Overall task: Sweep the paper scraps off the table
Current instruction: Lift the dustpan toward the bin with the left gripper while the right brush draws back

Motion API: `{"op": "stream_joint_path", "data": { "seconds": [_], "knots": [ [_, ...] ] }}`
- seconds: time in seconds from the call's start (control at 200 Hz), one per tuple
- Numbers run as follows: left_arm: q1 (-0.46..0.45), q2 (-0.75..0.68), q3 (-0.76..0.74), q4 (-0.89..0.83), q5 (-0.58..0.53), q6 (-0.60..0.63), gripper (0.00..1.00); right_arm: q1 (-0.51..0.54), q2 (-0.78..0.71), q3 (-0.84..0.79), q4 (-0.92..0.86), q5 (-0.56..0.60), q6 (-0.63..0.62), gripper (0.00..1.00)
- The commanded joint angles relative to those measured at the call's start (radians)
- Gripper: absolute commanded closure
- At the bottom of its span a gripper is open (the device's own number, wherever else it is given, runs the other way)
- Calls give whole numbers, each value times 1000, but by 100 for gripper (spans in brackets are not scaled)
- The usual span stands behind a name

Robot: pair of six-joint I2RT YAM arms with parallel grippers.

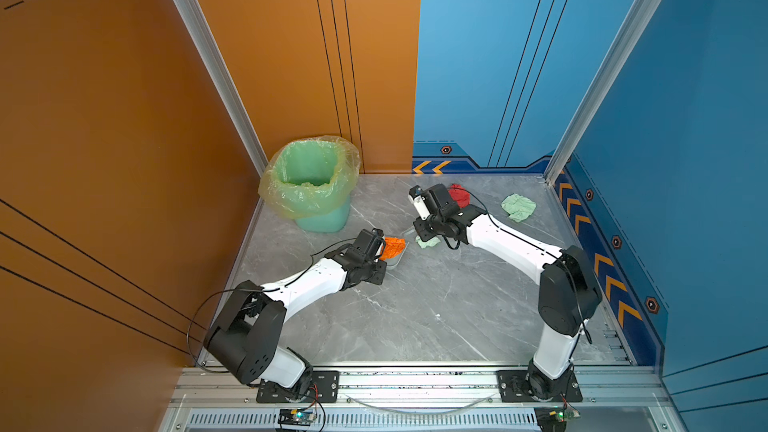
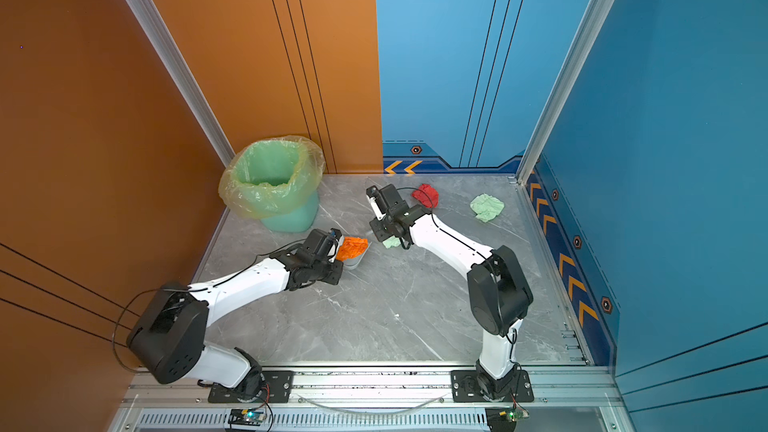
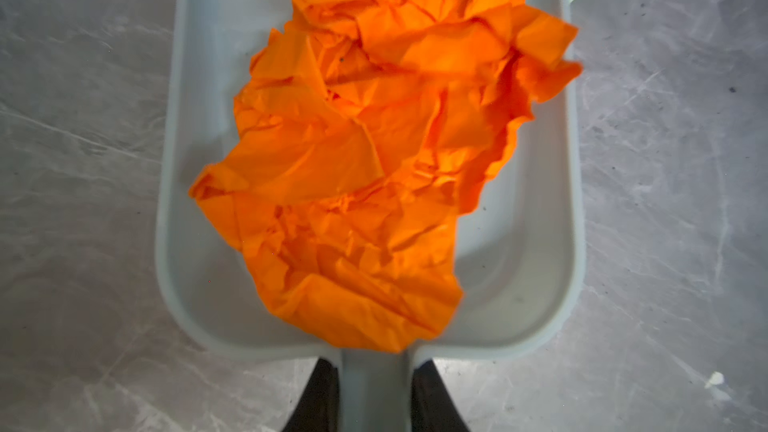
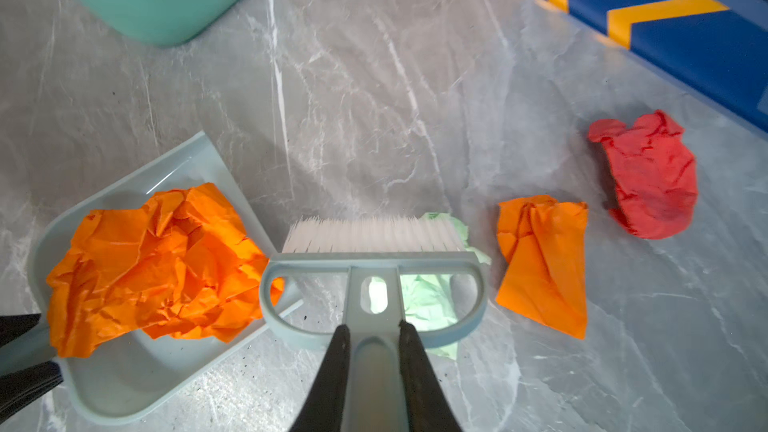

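My left gripper (image 3: pixel 376 371) is shut on the handle of a pale blue dustpan (image 3: pixel 540 243) that rests on the table (image 1: pixel 415 317). A large crumpled orange scrap (image 3: pixel 374 139) fills the pan. My right gripper (image 4: pixel 372 332) is shut on the handle of a matching brush (image 4: pixel 374 261), whose white bristles stand beside the pan's mouth. A pale green scrap (image 4: pixel 424 297) lies under the brush head. Beyond the brush lie a smaller orange scrap (image 4: pixel 544 259) and a red scrap (image 4: pixel 652 176). Another pale green scrap (image 1: pixel 518 206) sits at the back right.
A green bin (image 1: pixel 311 189) with a yellowish liner stands in the back left corner, close behind the dustpan. Orange and blue walls with aluminium rails close in the table on three sides. Both arm bases are mounted on the front rail.
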Motion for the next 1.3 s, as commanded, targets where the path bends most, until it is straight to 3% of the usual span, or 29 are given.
{"op": "stream_joint_path", "data": {
  "seconds": [0.0, 0.501, 1.081, 1.297],
  "knots": [
    [-5, -61, 28, -74, -32, 22, 96, -26, -90, 10, -2, -41, 29, 100],
    [41, -225, 244, -366, -66, 48, 94, -170, -318, -152, 36, -84, 88, 100],
    [129, -240, 579, -583, -44, 136, 92, -192, -348, -241, 60, -109, 103, 100],
    [222, -235, 657, -616, -53, 173, 92, -192, -350, -256, 67, -123, 111, 100]
  ]
}}
